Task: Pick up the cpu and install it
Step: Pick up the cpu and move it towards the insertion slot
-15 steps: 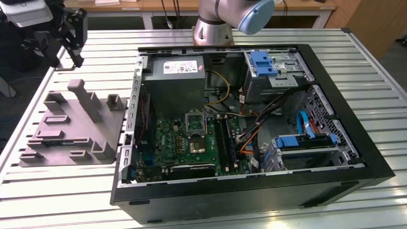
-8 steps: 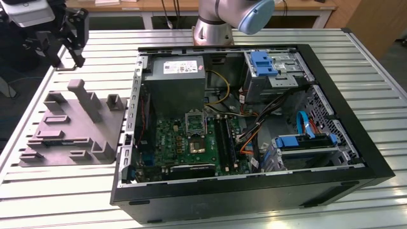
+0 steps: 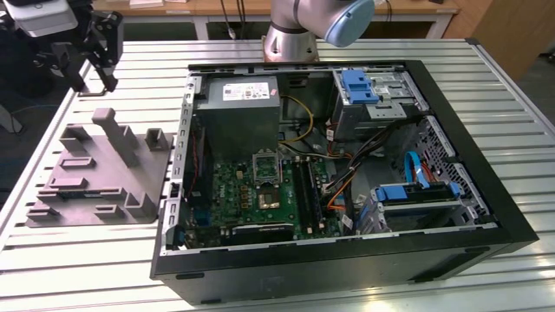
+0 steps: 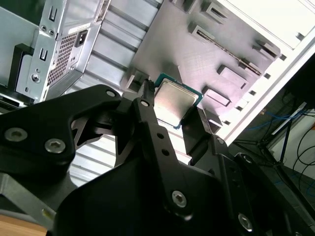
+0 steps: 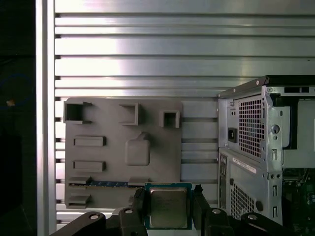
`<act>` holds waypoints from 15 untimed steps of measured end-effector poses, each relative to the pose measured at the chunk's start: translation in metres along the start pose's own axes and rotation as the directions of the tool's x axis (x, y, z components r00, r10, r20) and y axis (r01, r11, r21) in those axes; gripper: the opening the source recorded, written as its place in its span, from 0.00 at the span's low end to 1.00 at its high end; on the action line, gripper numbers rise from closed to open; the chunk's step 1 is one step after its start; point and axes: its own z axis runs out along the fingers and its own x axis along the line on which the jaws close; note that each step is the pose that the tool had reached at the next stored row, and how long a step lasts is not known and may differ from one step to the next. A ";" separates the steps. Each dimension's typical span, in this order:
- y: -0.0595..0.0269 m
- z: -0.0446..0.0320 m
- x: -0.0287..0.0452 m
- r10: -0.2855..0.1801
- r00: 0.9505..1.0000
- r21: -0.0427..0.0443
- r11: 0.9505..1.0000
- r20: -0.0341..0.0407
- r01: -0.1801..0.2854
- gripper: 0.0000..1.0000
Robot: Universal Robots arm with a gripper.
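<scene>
Held part: the cpu [image 5: 169,205], a thin flat square chip with a silvery-grey metal top and a green rim, hangs off every surface with its metal top turned toward the wrist.
Tool: the black two-fingered gripper [image 5: 169,210] is clamped on the cpu. In both wrist views we see one finger [image 4: 147,105] against each of two opposite edges.
Tool position: in the exterior view the gripper [image 3: 97,78] is over the far corner of the slatted aluminium table [image 3: 87,260], on the exterior view's left.
Key relation: the square metal-framed socket [image 3: 269,194] on the green motherboard [image 3: 238,195] lies from the cpu toward the exterior view's right and toward the table's near edge. We judge it lower too, down inside the open black computer case [image 3: 472,153].
Axis: the chip reads near square, so we log no long axis. We cannot tell its turn against the socket frame.
Surface below: the flat grey plastic tray with upright posts [image 5: 113,162] lies along the table edge on the exterior view's left, just beside the case wall. The cpu is apart from it.
Room: open air around the gripper. We judge the socket more hemmed in, with the case wall on one side and memory slots and cables on the other.
</scene>
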 end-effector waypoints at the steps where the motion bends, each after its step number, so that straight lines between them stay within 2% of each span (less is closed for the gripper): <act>1: 0.0000 0.0000 -0.0003 0.000 1.000 0.000 1.000 0.000 0.000 0.47; 15: 0.0001 0.0000 -0.0068 0.000 1.000 0.000 1.000 0.000 0.000 0.47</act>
